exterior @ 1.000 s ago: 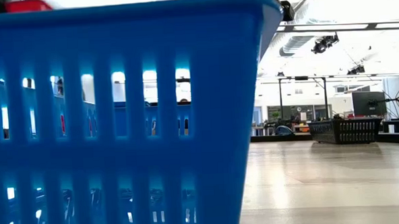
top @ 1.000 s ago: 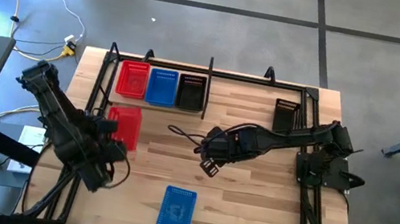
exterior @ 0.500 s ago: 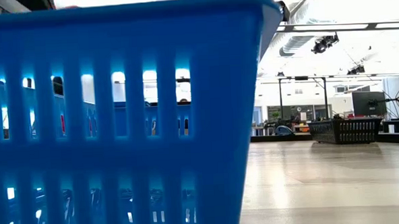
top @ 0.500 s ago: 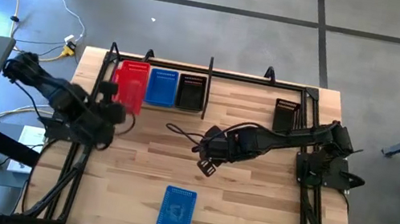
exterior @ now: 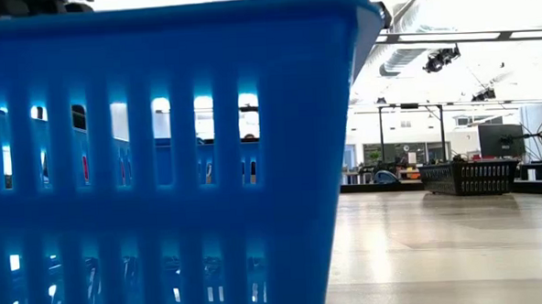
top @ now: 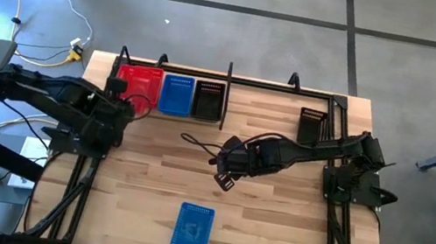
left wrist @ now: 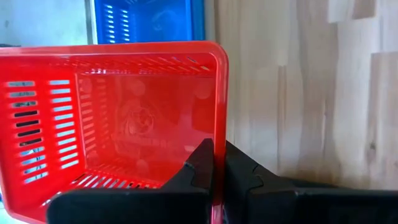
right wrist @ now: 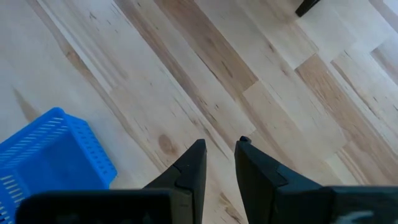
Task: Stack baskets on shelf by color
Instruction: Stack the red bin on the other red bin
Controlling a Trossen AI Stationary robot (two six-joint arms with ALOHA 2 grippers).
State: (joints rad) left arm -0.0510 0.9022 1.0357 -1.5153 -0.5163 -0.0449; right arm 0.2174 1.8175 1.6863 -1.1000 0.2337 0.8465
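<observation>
My left gripper (top: 127, 94) is shut on a red basket (top: 144, 82) at the shelf's (top: 175, 70) left end. It is above or in the spot where a red basket stood; I cannot tell which. A blue basket (top: 175, 95) and a black basket (top: 208, 100) stand beside it on the shelf. Another blue basket (top: 193, 229) rests on its base near the table's front edge. It fills most of the low view (exterior: 162, 175). A black basket (top: 311, 125) sits at the far right. My right gripper (top: 226, 177) hovers at mid-table, slightly open and empty. My left gripper pinches one side wall of the red basket at its rim (left wrist: 219, 134), one finger inside (left wrist: 200, 163) and one outside the basket. The fingers come from the table's left side. The basket's open top faces up. I cannot tell whether its base rests on anything.
The shelf's upright divider (top: 225, 97) stands just right of the black basket. Black frame tubing runs along the table's left (top: 98, 120) and right (top: 338, 160) sides. Bare wood lies between the shelf and the near blue basket. A cable (top: 197, 143) trails by my right arm.
My left gripper has carried the red basket from the left middle of the table toward the far edge. It now holds the basket at the shelf's left end, over the red basket that stood there. It has stayed shut on the basket. My right arm has kept still.
</observation>
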